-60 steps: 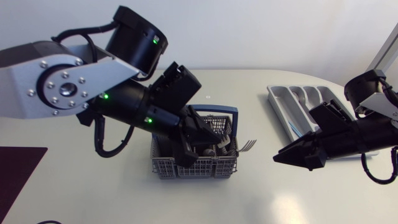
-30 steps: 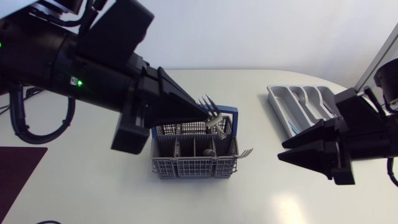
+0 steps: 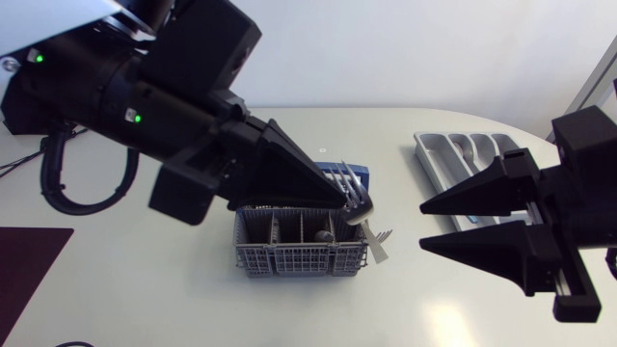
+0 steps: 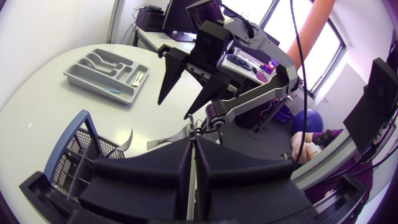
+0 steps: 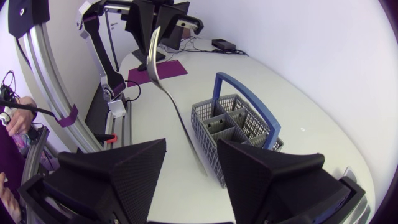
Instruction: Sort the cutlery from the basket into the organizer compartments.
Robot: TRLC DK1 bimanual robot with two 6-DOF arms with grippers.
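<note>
My left gripper (image 3: 345,200) hangs above the right end of the grey cutlery basket (image 3: 289,258), shut on a silver fork (image 3: 375,248). The fork's tines point up and its handle slants down to the right. My right gripper (image 3: 424,226) stands open a short way to the right, fingertips aimed at the fork. In the right wrist view the fork (image 5: 177,112) runs from the left gripper (image 5: 158,15) down towards the gap between my right fingers (image 5: 124,168). The grey organizer (image 3: 429,159) lies at the far right with cutlery in its compartments.
Another fork (image 3: 386,232) sticks out of the basket's right side, and dark cutlery shows in a middle cell. The basket has a blue handle (image 3: 359,173). A dark mat (image 3: 24,270) lies at the table's left front edge.
My left gripper has lifted the fork out of the basket. My right gripper has swung round to face it and opened wider.
</note>
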